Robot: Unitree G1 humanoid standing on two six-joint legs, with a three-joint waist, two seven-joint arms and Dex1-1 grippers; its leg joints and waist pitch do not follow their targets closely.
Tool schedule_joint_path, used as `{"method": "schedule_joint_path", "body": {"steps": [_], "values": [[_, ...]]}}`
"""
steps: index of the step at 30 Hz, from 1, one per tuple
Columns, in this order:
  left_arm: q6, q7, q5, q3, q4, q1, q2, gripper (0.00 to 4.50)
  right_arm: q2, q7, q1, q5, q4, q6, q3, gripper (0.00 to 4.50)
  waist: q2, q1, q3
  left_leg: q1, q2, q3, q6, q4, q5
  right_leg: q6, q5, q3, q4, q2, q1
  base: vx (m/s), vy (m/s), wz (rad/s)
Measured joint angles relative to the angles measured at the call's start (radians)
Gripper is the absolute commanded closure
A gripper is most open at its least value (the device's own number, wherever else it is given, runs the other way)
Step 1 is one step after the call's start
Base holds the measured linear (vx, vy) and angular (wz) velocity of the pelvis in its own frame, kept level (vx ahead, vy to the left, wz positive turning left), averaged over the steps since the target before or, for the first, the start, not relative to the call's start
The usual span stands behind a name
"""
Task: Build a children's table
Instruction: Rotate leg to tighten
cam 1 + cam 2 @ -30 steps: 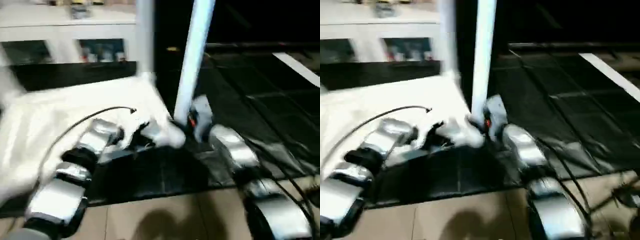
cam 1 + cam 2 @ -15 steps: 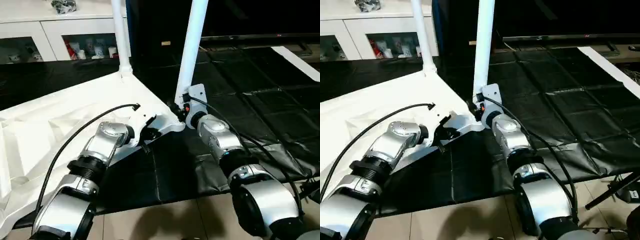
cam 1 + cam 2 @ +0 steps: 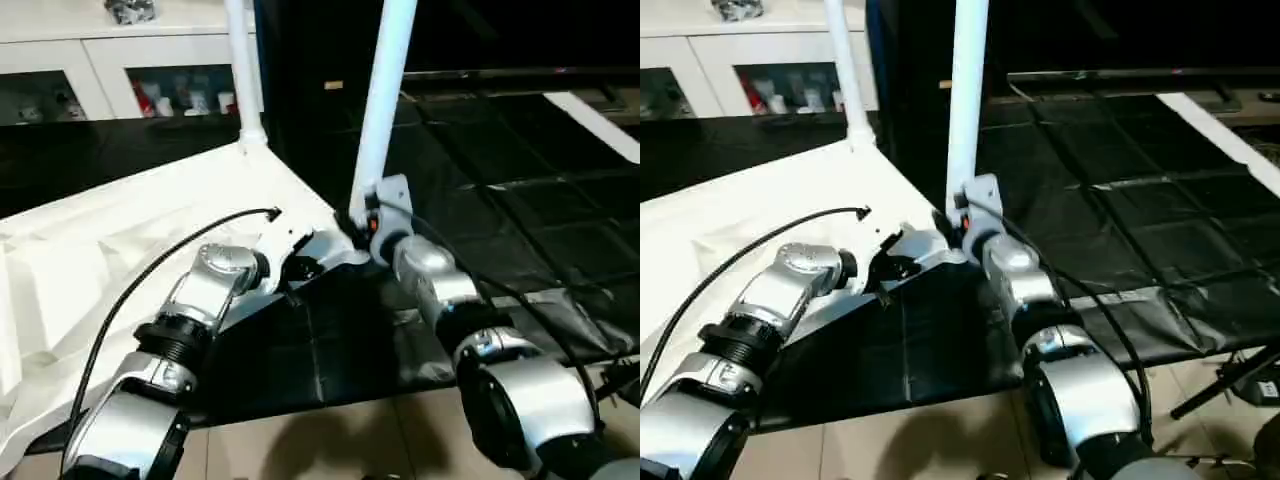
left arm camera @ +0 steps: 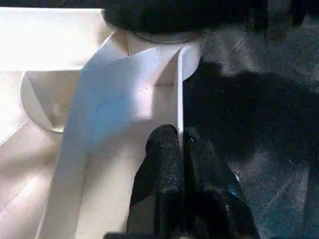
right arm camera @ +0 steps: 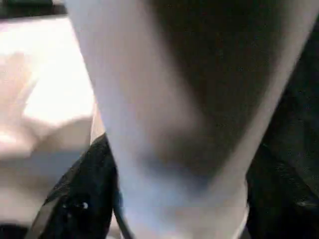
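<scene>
The white tabletop (image 3: 120, 240) lies upside down on black sheeting, its ribbed underside facing up. Two white legs stand upright in its corner sockets: one at the far corner (image 3: 243, 70) and one at the near right corner (image 3: 385, 100). My left gripper (image 4: 180, 137) is shut on the tabletop's thin side wall, a short way from the near right corner socket (image 4: 149, 47). My right gripper (image 3: 360, 222) sits around the base of the near leg (image 5: 169, 99), just above the socket.
A white glass-door cabinet (image 3: 100, 50) stands behind at the back left. Black sheeting (image 3: 500, 170) covers the surface to the right, crossed by a white strip (image 3: 600, 120). Tiled floor (image 3: 330, 450) shows at the front edge, and a black stand (image 3: 1230, 385) is at the lower right.
The head view swung and blurred a second ago and is now steady. Both arms stay at the same corner. The left gripper's hold on the tabletop's wall is unchanged.
</scene>
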State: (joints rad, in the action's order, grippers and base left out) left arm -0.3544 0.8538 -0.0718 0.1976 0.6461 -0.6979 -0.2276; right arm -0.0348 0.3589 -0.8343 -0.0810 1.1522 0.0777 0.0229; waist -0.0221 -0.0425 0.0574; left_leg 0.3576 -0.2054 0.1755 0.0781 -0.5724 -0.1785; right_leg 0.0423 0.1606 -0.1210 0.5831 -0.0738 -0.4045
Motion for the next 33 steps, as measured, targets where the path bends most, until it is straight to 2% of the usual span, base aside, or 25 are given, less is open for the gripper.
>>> {"method": "schedule_joint_path", "body": {"steps": [1, 4, 5, 10, 15, 19, 24, 28, 33], "values": [[0.015, 0.008, 0.0, 0.003, 0.007, -0.003, -0.002, 4.5, -0.01, 0.022, 0.015, -0.005, -0.016, 0.003, 0.003, 0.77, -0.002, -0.001, 0.001, 0.0, 0.0, 0.0, 0.0, 0.0, 0.0, 0.0, 0.0, 0.0, 0.0, 0.0, 0.0, 0.0, 0.0, 0.0], [0.054, 0.037, 0.0, 0.018, 0.028, -0.009, -0.009, 4.5, -0.039, 0.121, 0.094, -0.037, -0.097, 0.004, 0.011, 0.7, -0.004, -0.013, 0.002, 0.0, 0.0, 0.0, -0.001, -0.001, 0.001, 0.0, 0.0, 0.0, 0.0, 0.0, 0.0, 0.0, 0.0, 0.0], [0.065, 0.047, 0.001, 0.018, 0.035, -0.011, -0.013, 4.5, -0.048, 0.158, 0.12, -0.048, -0.128, 0.001, 0.01, 0.49, -0.006, -0.016, 0.003, 0.0, 0.0, 0.0, -0.003, -0.002, 0.002, 0.0, 0.0, 0.0, 0.001, 0.0, 0.0, 0.0, 0.0, 0.0], [0.108, 0.093, 0.001, 0.026, 0.059, -0.014, -0.038, 4.5, -0.098, 0.287, 0.22, -0.067, -0.265, -0.046, -0.012, 0.1, -0.008, -0.02, 0.004, 0.0, -0.001, 0.0, -0.002, -0.004, 0.001, 0.0, 0.0, 0.0, 0.003, 0.0, 0.0, 0.0, 0.0, 0.0], [0.19, 0.194, 0.008, 0.052, 0.082, -0.014, -0.073, 4.5, -0.21, 0.478, 0.332, -0.103, -0.443, -0.08, -0.037, 0.04, -0.009, -0.04, 0.004, 0.002, -0.001, -0.001, -0.001, -0.006, 0.0, 0.0, -0.001, 0.0, 0.003, 0.0, 0.0, 0.0, 0.0, 0.0], [0.242, 0.269, 0.008, 0.067, 0.098, -0.014, -0.105, 4.5, -0.292, 0.601, 0.343, -0.122, -0.558, -0.106, -0.06, 0.04, -0.008, -0.051, 0.004, 0.001, -0.001, -0.001, -0.002, -0.006, 0.001, -0.001, -0.001, 0.0, 0.004, 0.0, 0.001, 0.0, 0.0, 0.0], [0.328, 0.363, 0.008, 0.099, 0.119, -0.014, -0.122, 4.5, -0.372, 0.767, 0.389, -0.147, -0.678, -0.197, -0.111, 0.04, -0.005, -0.076, 0.003, 0.002, -0.001, -0.001, -0.006, -0.008, 0.003, -0.002, -0.001, 0.0, 0.003, -0.001, 0.002, 0.0, 0.0, 0.0], [0.361, 0.427, 0.007, 0.117, 0.124, -0.014, -0.142, 4.5, -0.407, 0.842, 0.39, -0.151, -0.714, -0.226, -0.146, 0.04, -0.006, -0.082, 0.003, 0.001, -0.001, -0.001, -0.005, -0.009, 0.003, -0.004, 0.0, 0.0, 0.003, -0.001, 0.002, 0.0, 0.0, 0.0], [0.406, 0.499, 0.004, 0.143, 0.118, -0.013, -0.16, 4.5, -0.427, 0.911, 0.363, -0.122, -0.713, -0.23, -0.199, 0.04, -0.006, -0.096, 0.003, 0.001, -0.001, -0.001, -0.001, -0.01, 0.0, -0.006, 0.001, 0.0, 0.004, -0.001, 0.003, 0.0, 0.0, 0.0]]}}
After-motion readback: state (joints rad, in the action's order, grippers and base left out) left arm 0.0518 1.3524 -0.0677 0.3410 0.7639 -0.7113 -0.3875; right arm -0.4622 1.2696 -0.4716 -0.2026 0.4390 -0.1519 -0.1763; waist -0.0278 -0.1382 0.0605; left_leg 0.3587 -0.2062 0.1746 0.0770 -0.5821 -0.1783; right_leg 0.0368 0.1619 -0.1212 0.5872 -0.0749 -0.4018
